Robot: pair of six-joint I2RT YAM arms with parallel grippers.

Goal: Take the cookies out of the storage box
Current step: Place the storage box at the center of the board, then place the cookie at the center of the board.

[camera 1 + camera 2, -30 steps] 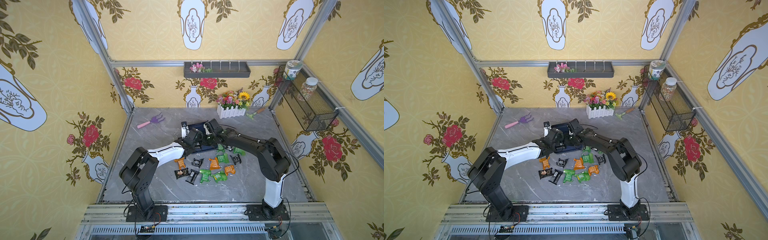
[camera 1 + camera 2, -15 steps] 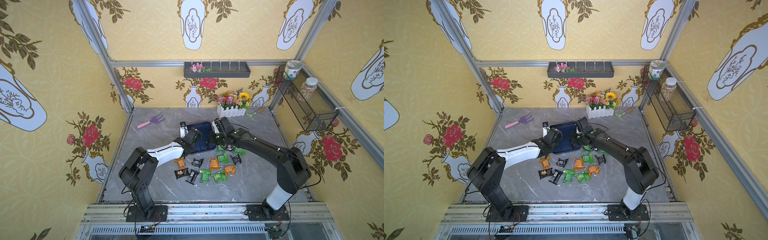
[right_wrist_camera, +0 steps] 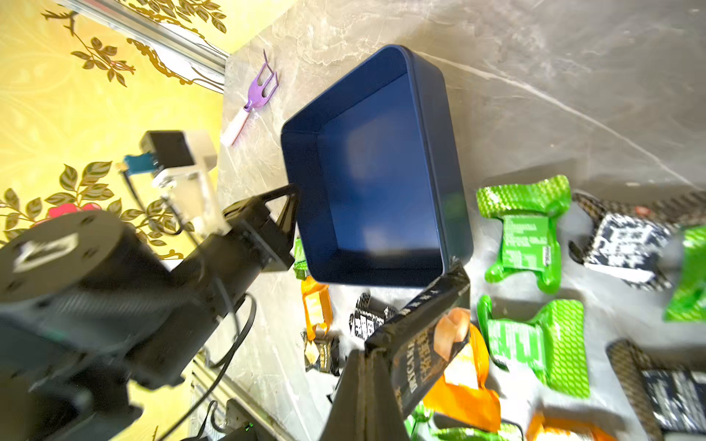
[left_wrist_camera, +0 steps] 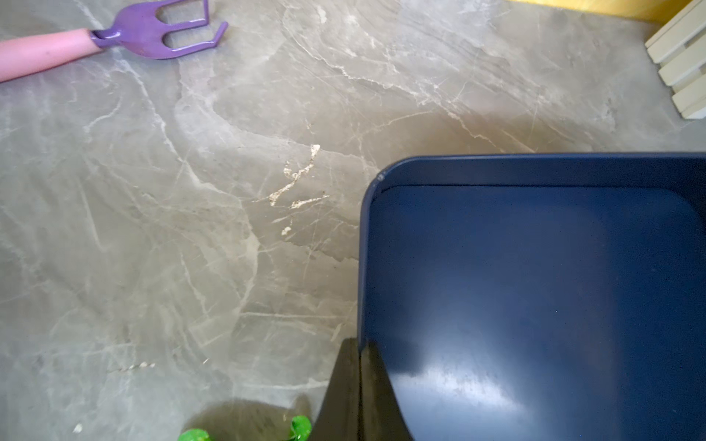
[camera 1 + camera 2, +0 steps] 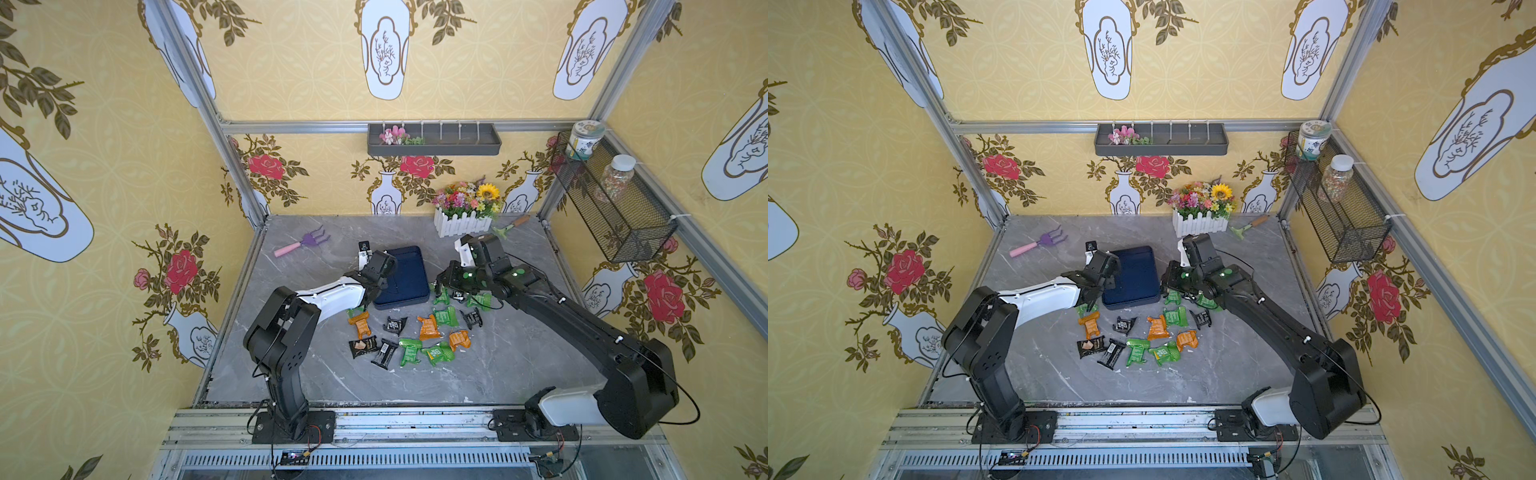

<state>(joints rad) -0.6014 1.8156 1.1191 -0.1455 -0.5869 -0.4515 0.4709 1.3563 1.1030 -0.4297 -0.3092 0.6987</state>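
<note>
The navy storage box point(image 5: 405, 274) point(image 5: 1136, 276) sits mid-table, and its inside point(image 3: 382, 179) is empty. My left gripper point(image 4: 360, 343) point(image 5: 383, 279) is shut on the box's left wall, one finger inside and one outside. My right gripper point(image 3: 368, 353) point(image 5: 439, 284) hangs just off the box's right near corner. It is shut on a black cookie packet point(image 3: 424, 324), which sticks up from its fingertips. Several green, orange and black cookies point(image 5: 428, 328) point(image 5: 1158, 328) lie scattered on the marble in front of the box. A green one point(image 3: 525, 229) lies beside the box's right wall.
A purple rake point(image 5: 303, 243) point(image 4: 160, 30) with a pink handle lies back left of the box. A white picket flower planter point(image 5: 463, 218) and a small trowel point(image 5: 509, 226) stand at the back right. A wire basket point(image 5: 615, 212) holding jars hangs on the right wall, and a grey tray point(image 5: 434, 141) on the back wall.
My right gripper has drawn back from over the box to its right side, carrying the black packet, and the right arm has swung outward. The left gripper has stayed on the box's wall.
</note>
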